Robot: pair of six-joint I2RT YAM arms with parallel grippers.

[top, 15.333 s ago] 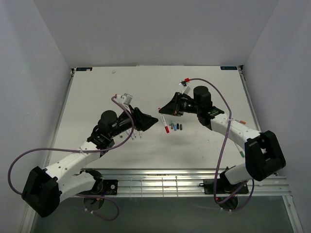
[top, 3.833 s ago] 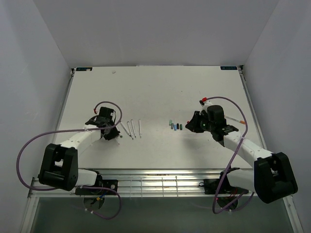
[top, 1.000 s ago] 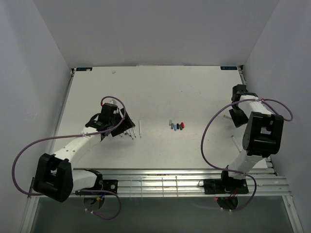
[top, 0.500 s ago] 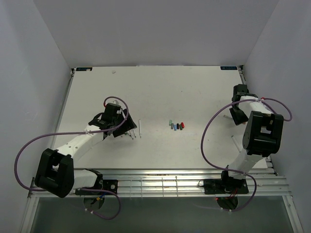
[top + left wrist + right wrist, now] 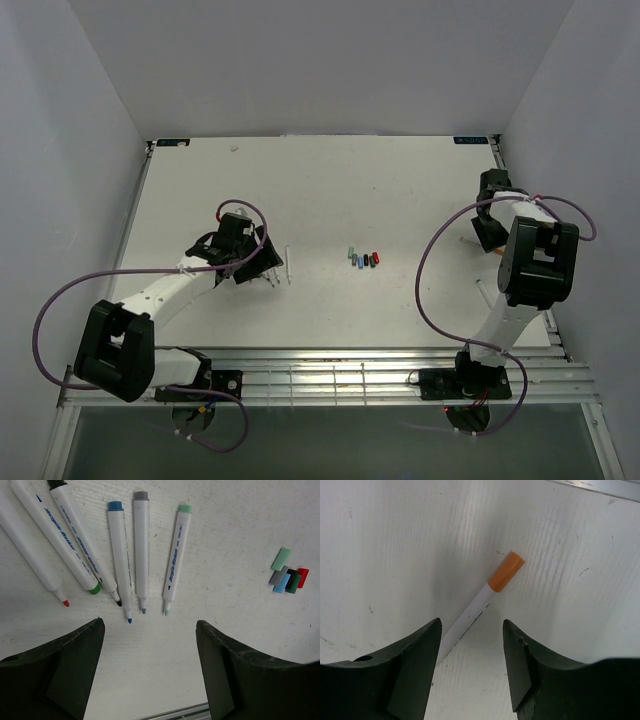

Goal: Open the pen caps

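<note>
The right gripper [image 5: 487, 237] hangs close to the right edge of the table [image 5: 330, 180], while the left gripper [image 5: 262, 262] sits well in from the left edge, with the loose pen caps [image 5: 363, 260] clustered mid-table to its right. Only the left wrist view shows the uncapped pens [image 5: 125, 555] fanned just ahead of its wide-spread jaws, tips toward them. Only the right wrist view shows an orange cap [image 5: 506, 571] on a white pen [image 5: 467, 615], the cap ahead of that gripper's parted jaws and the barrel slanting down behind one finger.
</note>
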